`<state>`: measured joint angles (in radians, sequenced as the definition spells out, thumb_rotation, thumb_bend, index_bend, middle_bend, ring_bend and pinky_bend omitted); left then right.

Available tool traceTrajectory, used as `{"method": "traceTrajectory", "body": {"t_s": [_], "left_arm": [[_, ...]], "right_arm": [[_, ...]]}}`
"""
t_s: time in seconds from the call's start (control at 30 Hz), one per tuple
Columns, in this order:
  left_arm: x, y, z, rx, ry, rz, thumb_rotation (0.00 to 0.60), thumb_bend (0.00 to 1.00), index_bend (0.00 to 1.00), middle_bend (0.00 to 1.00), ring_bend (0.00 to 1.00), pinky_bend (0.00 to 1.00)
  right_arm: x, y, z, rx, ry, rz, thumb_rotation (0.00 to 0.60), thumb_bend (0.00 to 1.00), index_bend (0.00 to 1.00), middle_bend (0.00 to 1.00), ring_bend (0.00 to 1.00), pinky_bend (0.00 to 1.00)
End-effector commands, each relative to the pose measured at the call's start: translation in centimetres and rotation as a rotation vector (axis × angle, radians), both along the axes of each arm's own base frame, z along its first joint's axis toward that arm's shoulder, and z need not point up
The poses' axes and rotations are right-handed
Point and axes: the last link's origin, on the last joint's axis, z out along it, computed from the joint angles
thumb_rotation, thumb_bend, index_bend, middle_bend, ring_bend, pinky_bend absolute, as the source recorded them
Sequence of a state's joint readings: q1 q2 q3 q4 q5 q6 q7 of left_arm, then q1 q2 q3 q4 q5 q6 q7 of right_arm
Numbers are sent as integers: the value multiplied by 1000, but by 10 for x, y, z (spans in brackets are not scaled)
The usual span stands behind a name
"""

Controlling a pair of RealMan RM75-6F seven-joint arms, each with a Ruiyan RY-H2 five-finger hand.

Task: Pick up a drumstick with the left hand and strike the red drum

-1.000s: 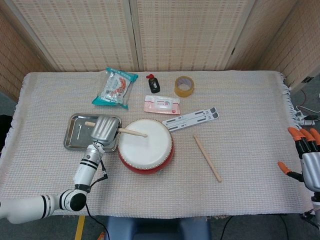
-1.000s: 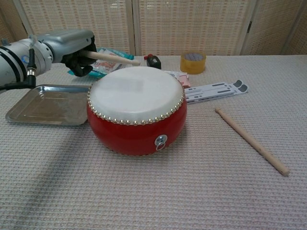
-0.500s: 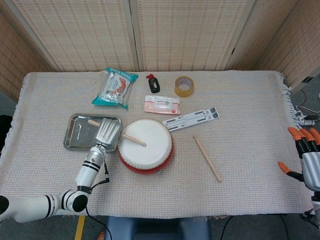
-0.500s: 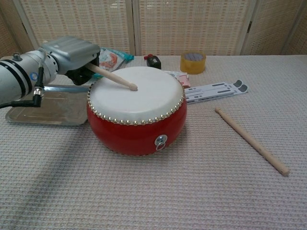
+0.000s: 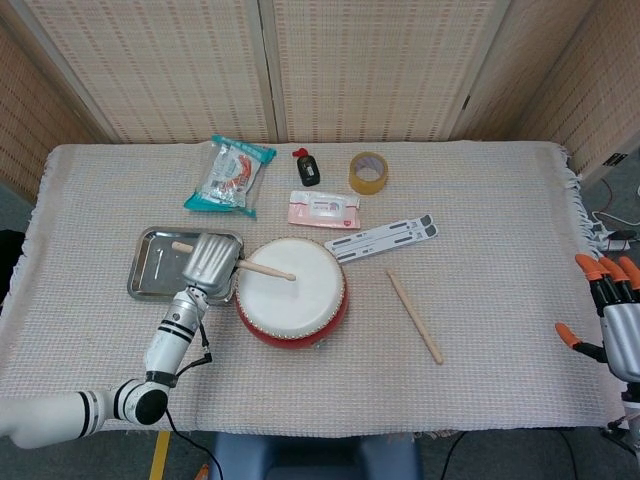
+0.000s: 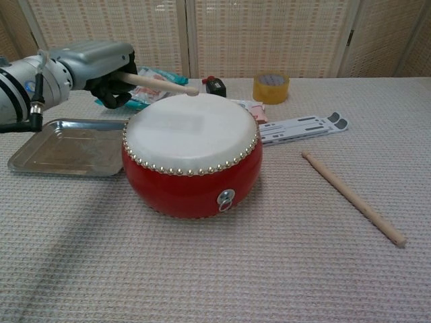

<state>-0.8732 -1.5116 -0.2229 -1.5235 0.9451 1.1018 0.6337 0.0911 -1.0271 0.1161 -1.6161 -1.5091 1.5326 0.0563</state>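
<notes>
Left hand [image 5: 210, 262] gripping drumstick [image 5: 262, 269], tip over red drum [image 5: 292, 292] skin. Second stick [image 5: 415, 316] lying right of drum.

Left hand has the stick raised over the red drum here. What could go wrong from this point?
The left hand holds the drumstick near one end, so a hard strike might loosen it. The hand sits low beside the drum, above the metal tray; a downswing could clip the drum's rim or the tray.

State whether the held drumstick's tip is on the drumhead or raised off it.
Raised. In the chest view the drumstick, gripped by the left hand, runs roughly level with its tip clear above the red drum.
</notes>
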Motion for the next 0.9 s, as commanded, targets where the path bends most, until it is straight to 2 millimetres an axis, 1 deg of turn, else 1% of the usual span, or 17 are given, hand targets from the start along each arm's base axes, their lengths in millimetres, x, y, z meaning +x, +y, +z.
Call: {"method": "traceTrajectory", "body": {"t_s": [0.03, 0.07, 0.13, 0.27, 0.3, 0.37, 0.43, 0.53, 0.6, 0.63, 0.7, 0.77, 0.83, 0.9], "left_arm": [[-12, 1, -16, 40, 228, -70, 600, 710, 985, 1000, 991, 1000], [-12, 0, -17, 41, 235, -67, 600, 710, 985, 1000, 991, 1000], [-10, -1, -15, 28, 168, -36, 600, 710, 986, 1000, 991, 1000], [2, -1, 5, -16, -175, 74, 600, 709, 986, 1000, 991, 1000], [3, 0, 10, -19, -221, 83, 600, 709, 986, 1000, 991, 1000], [4, 1, 17, -21, -271, 91, 600, 708, 986, 1000, 991, 1000], [4, 1, 17, -37, -289, 98, 600, 708, 986, 1000, 991, 1000], [1, -1, 9, -77, -262, 103, 600, 708, 986, 1000, 991, 1000], [-3, 0, 3, -69, -176, 74, 600, 708, 986, 1000, 991, 1000], [-6, 1, 0, -41, -85, 32, 600, 708, 986, 1000, 991, 1000], [-10, 1, -6, 4, 42, -24, 600, 709, 986, 1000, 991, 1000], [-12, -1, -13, 27, 115, -53, 600, 709, 987, 1000, 991, 1000], [-13, -2, -17, 31, 152, -61, 600, 708, 987, 1000, 991, 1000], [-13, -3, -19, 9, 136, -41, 600, 709, 988, 1000, 991, 1000]], "right_arm": [[0, 0, 0, 0, 0, 0, 600, 193, 0, 112, 0, 24], [0, 0, 0, 0, 0, -1, 600, 193, 0, 112, 0, 24], [0, 0, 0, 1, -1, -1, 600, 193, 0, 112, 0, 24], [0, 0, 0, 0, 0, -2, 600, 193, 0, 112, 0, 23], [-1, 0, 0, -1, -1, -3, 600, 193, 0, 112, 0, 23], [-1, 0, 0, -1, 0, -4, 600, 193, 0, 112, 0, 23], [-1, 0, 0, -1, 0, -4, 600, 193, 0, 112, 0, 23], [-1, -1, -1, 1, -3, -6, 600, 193, 0, 112, 0, 23], [-2, -1, -1, 3, -3, -8, 600, 193, 0, 112, 0, 23], [-2, -1, -1, 3, -2, -9, 600, 193, 0, 112, 0, 23], [-2, -1, -1, 2, -1, -8, 600, 193, 0, 112, 0, 23], [-2, -1, -1, 2, -1, -8, 600, 194, 0, 112, 0, 23], [-2, -2, -1, 2, -2, -9, 600, 194, 0, 112, 0, 24], [-2, -2, -1, 3, -3, -10, 600, 193, 0, 112, 0, 24]]}}
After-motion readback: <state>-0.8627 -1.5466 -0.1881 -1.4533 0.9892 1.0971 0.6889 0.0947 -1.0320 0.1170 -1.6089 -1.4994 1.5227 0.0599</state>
